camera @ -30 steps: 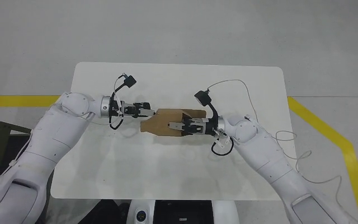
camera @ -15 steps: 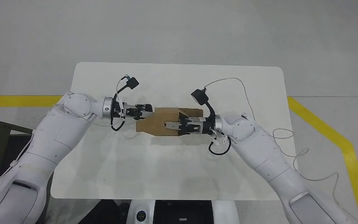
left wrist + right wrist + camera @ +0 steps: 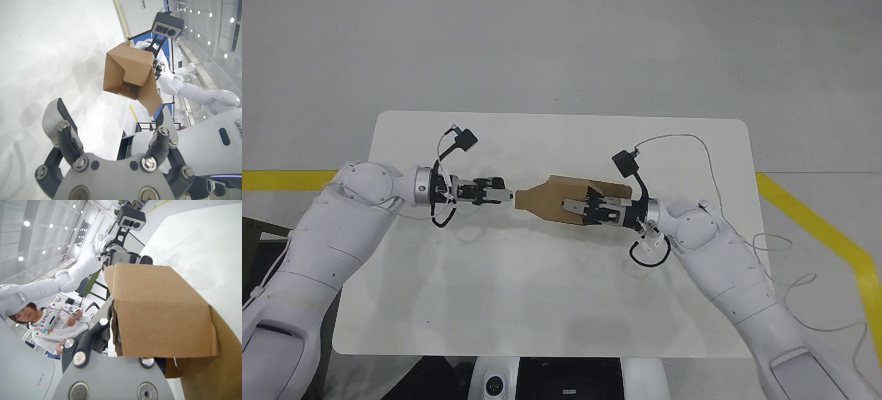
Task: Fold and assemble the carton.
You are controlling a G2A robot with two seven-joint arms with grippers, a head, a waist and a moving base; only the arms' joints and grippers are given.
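A brown carton [image 3: 560,194] hangs over the middle of the white table [image 3: 542,300], partly unfolded into a tube. My right gripper [image 3: 578,208] is shut on its side wall; one finger [image 3: 106,330] shows beside that wall. The carton's [image 3: 128,70] open end faces my left gripper [image 3: 111,108], which is open. A loose flap [image 3: 151,98] points between the left fingers, its tip close to one finger [image 3: 162,117]; I cannot tell whether they touch. From above, my left gripper [image 3: 504,194] sits just off the carton's pointed left end.
A thin cable [image 3: 682,148] loops over the table's back right part. Bare tabletop lies in front of and behind both arms. Yellow floor tape [image 3: 802,215] runs past the table's sides.
The right arm has drawn the carton to the right and slightly back. The left gripper, earlier at the carton's left end, now stands just clear of it with only the flap tip near.
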